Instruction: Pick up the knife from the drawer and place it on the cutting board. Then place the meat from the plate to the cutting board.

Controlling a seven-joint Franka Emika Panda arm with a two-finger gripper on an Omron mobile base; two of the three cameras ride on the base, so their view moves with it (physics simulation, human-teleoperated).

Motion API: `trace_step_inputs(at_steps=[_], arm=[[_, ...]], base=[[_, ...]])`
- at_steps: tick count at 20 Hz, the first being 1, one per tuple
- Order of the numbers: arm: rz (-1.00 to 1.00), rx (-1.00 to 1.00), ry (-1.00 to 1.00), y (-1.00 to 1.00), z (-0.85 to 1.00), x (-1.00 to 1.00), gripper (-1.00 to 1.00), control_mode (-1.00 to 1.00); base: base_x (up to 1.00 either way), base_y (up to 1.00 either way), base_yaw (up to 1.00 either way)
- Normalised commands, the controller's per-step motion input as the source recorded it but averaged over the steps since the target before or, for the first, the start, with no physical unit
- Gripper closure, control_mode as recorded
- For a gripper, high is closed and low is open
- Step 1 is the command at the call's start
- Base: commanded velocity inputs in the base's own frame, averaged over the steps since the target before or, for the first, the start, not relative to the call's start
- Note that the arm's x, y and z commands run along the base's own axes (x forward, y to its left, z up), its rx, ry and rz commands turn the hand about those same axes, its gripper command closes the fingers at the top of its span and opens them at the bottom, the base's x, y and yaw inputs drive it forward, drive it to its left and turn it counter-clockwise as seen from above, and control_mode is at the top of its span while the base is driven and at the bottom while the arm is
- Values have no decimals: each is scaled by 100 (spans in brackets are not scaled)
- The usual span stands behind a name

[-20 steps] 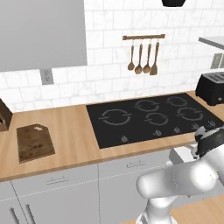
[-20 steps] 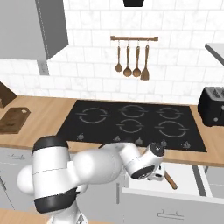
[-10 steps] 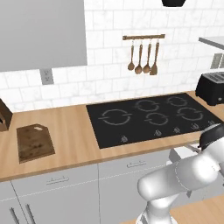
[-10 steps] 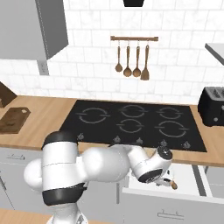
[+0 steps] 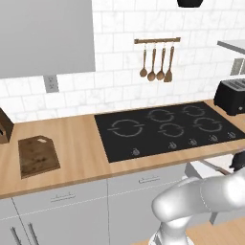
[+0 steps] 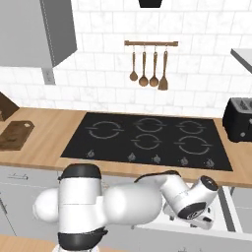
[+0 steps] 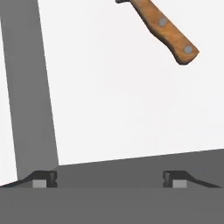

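The gripper (image 7: pixel 107 179) stood wide open in the hand view, its two dark fingertips (image 7: pixel 43 178) set far apart at the bottom with nothing between them. It looked down into the drawer (image 7: pixel 109 109), onto the white floor, with a grey inner wall running up the left side and another across the bottom. The knife (image 7: pixel 168 28) lay on that white floor toward the upper right of the hand view, well apart from the fingertips; what showed of it was a brown wooden handle with silvery rivets, angled down to the right, and the blade was cut off by the top edge.

In the right base view the white arm bent down low in front of the cabinets, its hand (image 6: pixel 197 209) dipped into the pulled-out drawer (image 6: pixel 227 216) below the right end of the black cooktop (image 6: pixel 147 140).

The cutting board (image 5: pixel 38 155) lay flat on the wooden counter (image 5: pixel 79 148) well to the left of the cooktop, its handle tab pointing toward the wall, with the corner of a wooden knife block (image 5: pixel 4 127) just behind it at the left edge. A black toaster (image 5: pixel 230 95) sat at the far right, and wooden utensils (image 5: pixel 155 64) hung from a rail on the tiled wall
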Motion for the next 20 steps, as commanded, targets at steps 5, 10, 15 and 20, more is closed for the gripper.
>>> trace_step_inputs(at_steps=[5, 10, 15, 20], arm=[[-7, 9, 22, -44, -2, -88, -100, -100], [-7, 10, 26, -36, 0, -99, -100, -100], [-2, 2, 25, -7, 2, 13, -100, -100], [5, 0, 8, 9, 0, 99, -100, -100]], base=[[0, 0, 0], [0, 0, 0], [0, 0, 0], [0, 0, 0]])
